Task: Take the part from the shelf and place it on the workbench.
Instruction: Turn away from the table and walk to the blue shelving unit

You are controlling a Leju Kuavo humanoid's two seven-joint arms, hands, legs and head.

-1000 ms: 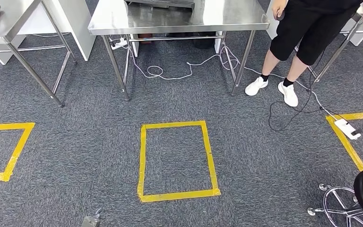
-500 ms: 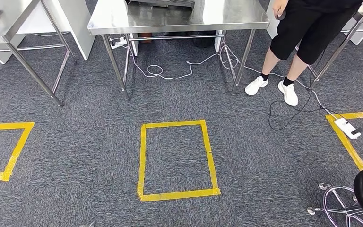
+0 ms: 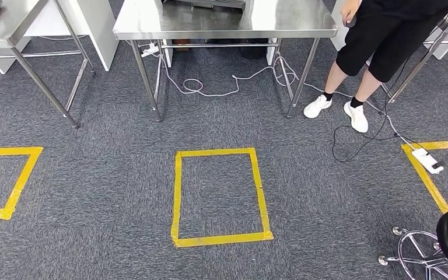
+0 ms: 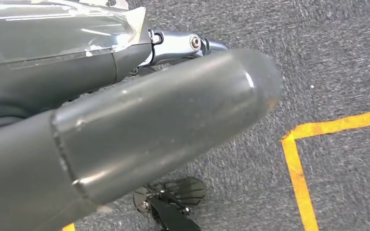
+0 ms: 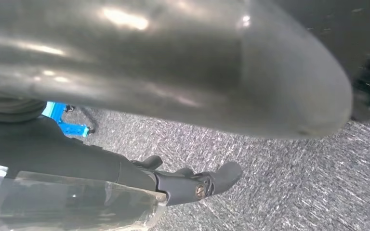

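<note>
Head view gives you the steel workbench at upper centre beyond the yellow taped box, presumably your standing mark; left hand and right hand hang floorward, grasp unreadable.

Whole head view shifted slightly, so cam moved (not the things). Grey bit of robot's own arm seen at bottom edge 1 s ago dropped out of frame by now.
</note>
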